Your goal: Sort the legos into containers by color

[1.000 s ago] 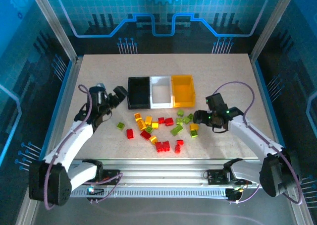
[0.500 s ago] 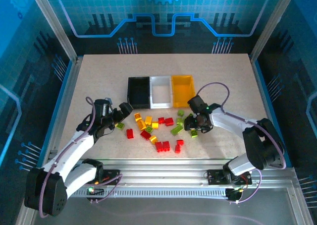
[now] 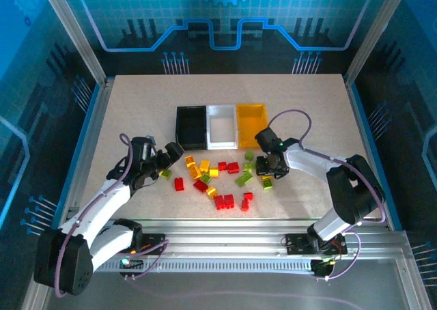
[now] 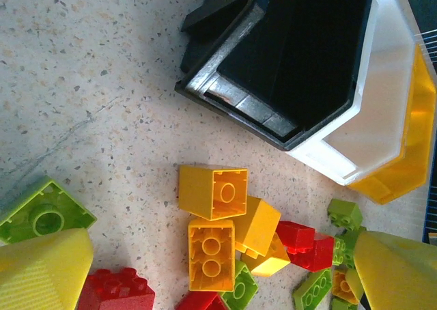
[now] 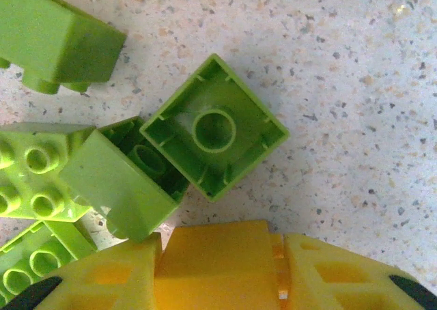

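Observation:
Red, yellow-orange and lime green legos (image 3: 218, 177) lie scattered in front of the joined containers: black (image 3: 192, 127), white (image 3: 222, 126) and yellow-orange (image 3: 252, 124). My right gripper (image 3: 268, 168) is low at the pile's right edge. In the right wrist view it (image 5: 222, 245) is closing on a yellow-orange lego (image 5: 218, 272), with an upturned green lego (image 5: 214, 127) just ahead. My left gripper (image 3: 171, 153) hovers open at the pile's left. Its yellow fingers (image 4: 41, 269) straddle several yellow legos (image 4: 212, 255), and a green lego (image 4: 44, 211) lies by the left finger.
Blue rails (image 3: 85, 139) border the table on both sides, and a metal frame (image 3: 225, 231) runs along the near edge. In the left wrist view the black bin's corner (image 4: 239, 102) stands just beyond the yellow bricks. Bare tabletop (image 3: 136, 98) lies behind and beside the bins.
My right gripper moved slightly left at the pile's edge and began closing on a yellow-orange brick. The left gripper dropped and moved toward the pile, then held still and open.

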`<state>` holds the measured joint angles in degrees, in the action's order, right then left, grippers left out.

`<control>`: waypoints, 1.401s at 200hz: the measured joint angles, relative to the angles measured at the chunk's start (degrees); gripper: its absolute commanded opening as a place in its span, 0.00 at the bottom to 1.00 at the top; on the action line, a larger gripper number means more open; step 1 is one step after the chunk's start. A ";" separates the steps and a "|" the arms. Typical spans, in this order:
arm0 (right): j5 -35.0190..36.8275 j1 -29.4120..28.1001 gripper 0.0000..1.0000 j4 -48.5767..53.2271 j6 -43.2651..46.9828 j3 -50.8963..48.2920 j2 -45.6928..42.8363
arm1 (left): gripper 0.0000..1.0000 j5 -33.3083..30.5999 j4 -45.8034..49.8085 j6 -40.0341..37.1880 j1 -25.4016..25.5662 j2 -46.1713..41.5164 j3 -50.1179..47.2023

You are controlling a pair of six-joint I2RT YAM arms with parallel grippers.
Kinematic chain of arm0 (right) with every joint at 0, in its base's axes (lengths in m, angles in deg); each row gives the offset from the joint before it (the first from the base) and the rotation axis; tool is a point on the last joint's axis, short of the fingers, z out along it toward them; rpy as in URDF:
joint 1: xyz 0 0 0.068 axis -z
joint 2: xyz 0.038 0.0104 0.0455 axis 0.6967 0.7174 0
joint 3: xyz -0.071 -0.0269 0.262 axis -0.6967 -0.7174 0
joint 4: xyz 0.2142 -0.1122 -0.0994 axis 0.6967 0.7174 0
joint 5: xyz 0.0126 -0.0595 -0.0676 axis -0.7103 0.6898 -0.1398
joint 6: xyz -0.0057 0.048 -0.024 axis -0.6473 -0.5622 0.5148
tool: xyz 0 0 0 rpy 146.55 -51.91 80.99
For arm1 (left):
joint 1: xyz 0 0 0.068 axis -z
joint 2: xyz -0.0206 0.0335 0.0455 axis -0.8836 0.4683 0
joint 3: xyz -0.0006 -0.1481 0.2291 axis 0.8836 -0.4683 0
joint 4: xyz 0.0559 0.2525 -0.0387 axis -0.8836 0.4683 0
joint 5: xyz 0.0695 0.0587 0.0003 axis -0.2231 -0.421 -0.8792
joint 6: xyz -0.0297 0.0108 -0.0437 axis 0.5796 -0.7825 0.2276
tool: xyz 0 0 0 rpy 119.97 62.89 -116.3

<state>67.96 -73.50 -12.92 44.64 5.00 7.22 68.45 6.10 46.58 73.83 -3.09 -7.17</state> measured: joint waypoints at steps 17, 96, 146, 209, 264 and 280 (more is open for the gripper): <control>0.42 0.00 0.36 0.28 0.13 0.00 -0.57 | 0.99 0.00 0.02 0.00 0.00 0.04 0.00; -0.63 -6.12 0.36 5.84 2.95 19.87 -3.41 | 0.99 -0.63 4.61 0.02 0.00 -3.08 0.00; 0.02 -9.49 0.37 4.35 4.83 43.19 19.65 | 0.95 -2.89 11.50 0.04 0.04 -6.12 0.00; 2.75 -8.87 0.59 8.20 4.63 61.18 37.40 | 0.86 -7.69 17.25 1.07 0.04 -4.72 -0.20; 2.67 -8.31 0.68 9.22 4.22 63.73 37.59 | 0.77 -7.61 13.51 1.31 0.04 3.48 -1.18; 2.32 -8.31 0.68 8.26 4.22 61.11 35.60 | 0.76 -7.58 11.67 1.09 0.04 5.51 -1.18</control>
<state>70.27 -81.81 -4.66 48.86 66.11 42.83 60.86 17.77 47.67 73.87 2.41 -8.35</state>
